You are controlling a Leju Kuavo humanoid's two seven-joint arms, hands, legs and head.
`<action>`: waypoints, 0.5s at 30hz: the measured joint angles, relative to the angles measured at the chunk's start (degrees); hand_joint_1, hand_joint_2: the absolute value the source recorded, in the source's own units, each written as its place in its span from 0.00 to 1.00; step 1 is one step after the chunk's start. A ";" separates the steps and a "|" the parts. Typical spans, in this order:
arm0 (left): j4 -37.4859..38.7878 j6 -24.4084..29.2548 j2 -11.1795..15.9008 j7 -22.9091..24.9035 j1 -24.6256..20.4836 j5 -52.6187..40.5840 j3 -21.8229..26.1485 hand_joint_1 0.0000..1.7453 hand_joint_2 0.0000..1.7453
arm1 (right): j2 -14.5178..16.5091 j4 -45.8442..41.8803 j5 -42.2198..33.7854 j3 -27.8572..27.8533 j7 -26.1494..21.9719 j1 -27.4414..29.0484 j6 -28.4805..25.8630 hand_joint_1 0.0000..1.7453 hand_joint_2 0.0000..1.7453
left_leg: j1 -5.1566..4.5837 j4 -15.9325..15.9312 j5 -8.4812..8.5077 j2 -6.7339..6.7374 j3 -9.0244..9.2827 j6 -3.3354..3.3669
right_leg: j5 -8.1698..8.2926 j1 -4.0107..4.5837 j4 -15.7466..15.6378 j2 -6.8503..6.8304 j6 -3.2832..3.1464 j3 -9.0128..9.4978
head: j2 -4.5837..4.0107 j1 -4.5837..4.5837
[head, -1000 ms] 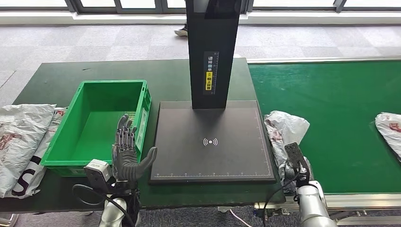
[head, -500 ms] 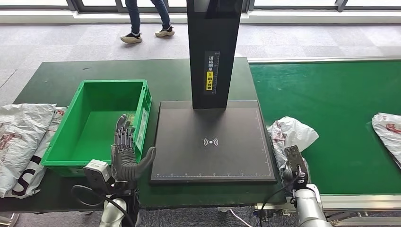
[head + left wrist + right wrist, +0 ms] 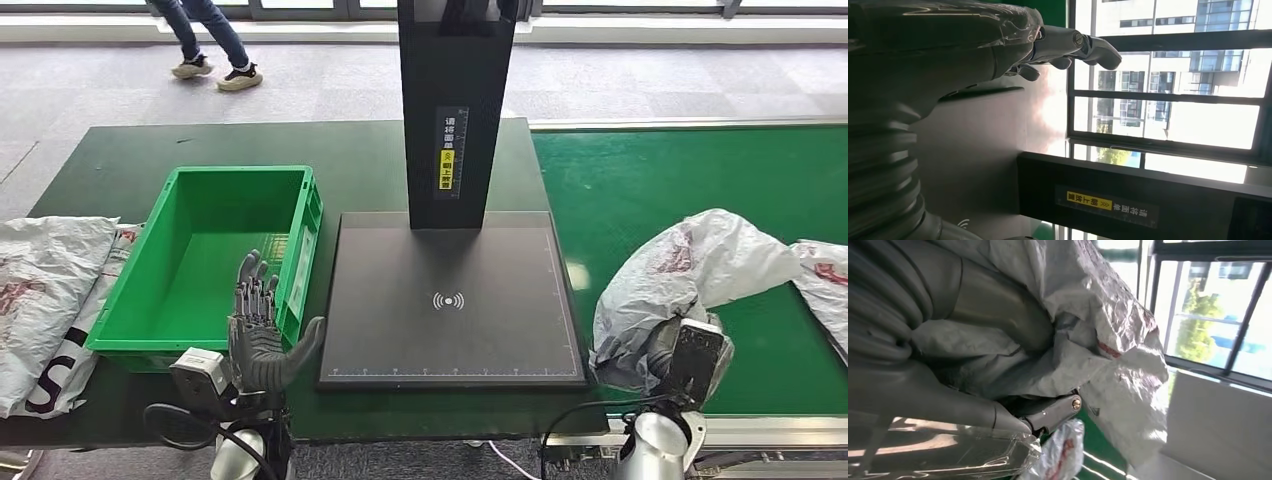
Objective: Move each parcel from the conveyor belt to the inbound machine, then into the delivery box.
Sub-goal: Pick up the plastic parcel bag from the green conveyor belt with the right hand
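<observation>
On the green conveyor belt (image 3: 700, 180) side, right hand (image 3: 690, 355) grips the white parcel (image 3: 700, 270), raised above the belt; left hand (image 3: 262, 330) waits empty, fingers spread; next move likely calls for carrying it onto the inbound machine (image 3: 450, 330)

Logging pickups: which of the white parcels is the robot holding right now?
The crumpled parcel at the conveyor's near edge beside the scanner plate, gripped by the right hand. The parcel at the belt's far right edge and those left of the green crate lie untouched.
</observation>
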 joint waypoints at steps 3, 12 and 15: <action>-0.01 -0.01 0.00 0.01 0.02 0.00 0.00 0.00 1.00 | 0.10 -2.76 -0.07 1.10 0.03 0.17 -0.02 1.00 1.00 | -0.01 0.00 0.02 -0.02 0.00 0.03 | 0.01 -0.02 -0.01 -0.03 0.03 0.04 | 0.00 0.01; -0.01 -0.01 0.02 0.00 0.02 -0.01 0.00 0.00 1.00 | 0.10 -5.59 -0.14 2.32 0.10 0.29 -0.02 1.00 1.00 | -0.02 0.00 0.03 -0.02 0.00 0.03 | 0.03 -0.02 0.00 -0.02 0.03 0.03 | 0.00 0.01; -0.01 -0.01 0.02 -0.01 0.02 -0.01 0.00 0.00 1.00 | 0.10 -5.91 -0.20 2.41 0.11 0.31 -0.31 1.00 1.00 | -0.02 0.00 0.03 -0.02 0.00 0.03 | 0.02 -0.02 0.00 -0.02 0.03 0.02 | 0.00 0.01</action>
